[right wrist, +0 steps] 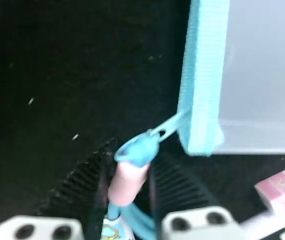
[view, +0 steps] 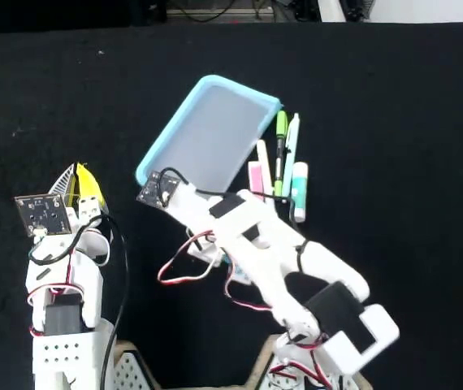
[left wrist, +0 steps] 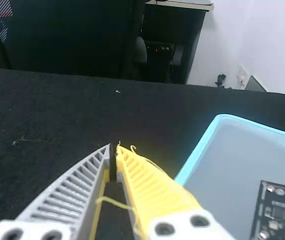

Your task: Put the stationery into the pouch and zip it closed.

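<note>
Zip-opening is judged in hand; the zipper pull at the pouch corner is clamped by the fingers of the right gripper; the left gripper is clenched on nothing; the stationery is laid just beside the pouch on the counter; a steady pull along the edge is called for.

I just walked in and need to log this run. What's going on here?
The right tool is closed on the zipper pull at a corner of the light blue pouch. The stationery, several pens and a pink piece, lies on the black table right beside the pouch, not inside it. The left tool is shut with nothing in it, off to one side and apart from the pouch.
</note>
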Controlling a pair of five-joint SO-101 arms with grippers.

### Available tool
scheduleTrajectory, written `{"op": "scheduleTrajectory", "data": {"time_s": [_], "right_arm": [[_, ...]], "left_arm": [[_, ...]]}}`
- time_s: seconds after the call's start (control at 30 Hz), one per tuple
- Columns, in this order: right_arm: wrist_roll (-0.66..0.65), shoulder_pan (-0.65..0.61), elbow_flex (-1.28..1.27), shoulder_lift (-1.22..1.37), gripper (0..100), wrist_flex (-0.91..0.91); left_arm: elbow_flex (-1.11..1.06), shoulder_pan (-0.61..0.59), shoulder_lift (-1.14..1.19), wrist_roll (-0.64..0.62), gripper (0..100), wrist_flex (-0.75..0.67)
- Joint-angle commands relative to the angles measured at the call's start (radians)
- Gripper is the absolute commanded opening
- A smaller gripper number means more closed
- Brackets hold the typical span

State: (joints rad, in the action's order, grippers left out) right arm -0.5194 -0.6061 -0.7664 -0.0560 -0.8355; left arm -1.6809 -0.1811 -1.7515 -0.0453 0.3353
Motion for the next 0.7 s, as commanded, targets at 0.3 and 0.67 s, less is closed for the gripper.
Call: {"op": "scheduleTrajectory", "data": {"time_s": [0.3,0.67], "right_arm": [[0.127,0.02,-0.022,-0.091,10.0,-0.037],[0.118,0.02,0.054,0.065,21.2,-0.043]], "left_arm": [[-0.022,-0.007,-0.006,0.005,3,-0.002],[-0.022,-0.007,-0.006,0.005,3,0.0]]}}
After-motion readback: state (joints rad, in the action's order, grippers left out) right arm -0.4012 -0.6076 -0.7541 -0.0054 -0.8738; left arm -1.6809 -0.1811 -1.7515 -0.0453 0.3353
